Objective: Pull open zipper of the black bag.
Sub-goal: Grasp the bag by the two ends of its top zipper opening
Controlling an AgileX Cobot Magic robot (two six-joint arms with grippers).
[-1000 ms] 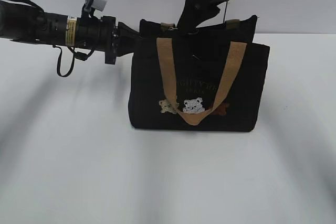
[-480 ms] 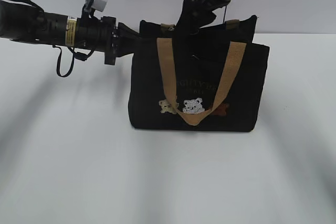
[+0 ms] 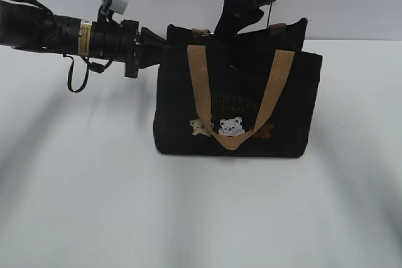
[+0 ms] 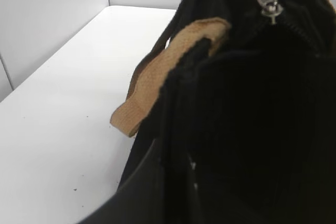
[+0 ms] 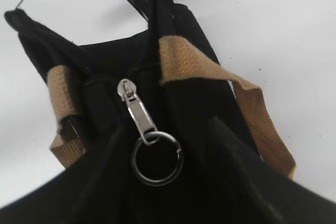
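Black fabric fills most of both wrist views: the boxy black bag with tan webbing handles (image 3: 237, 101) stands upright on the white table (image 3: 94, 205), its bear patches facing the exterior camera. Along its top edge runs the dark zipper (image 5: 137, 74), and its silver ring pull (image 5: 156, 160) lies flat on the cloth, in plain sight and not held by anything. The left gripper (image 3: 158, 43) reaches in from the side to the bag's upper left corner with its jaws shut; it seems to be pinching the fabric there to steady the bag, though the contact itself is lost in black on black. The right gripper (image 3: 227, 26) hangs just over the top edge above the pull; its dark fingers (image 5: 241, 177) show at the bottom of its own view, they stand partly open, and they seem to have just closed on something at the bag's top edge. The risk, as I judge it, lies in the ring: flat against soft cloth, it may slide away or the fingers may nip fabric instead. If the left hold is weak, a pull could drag or tip the whole bag rather than run the slider.
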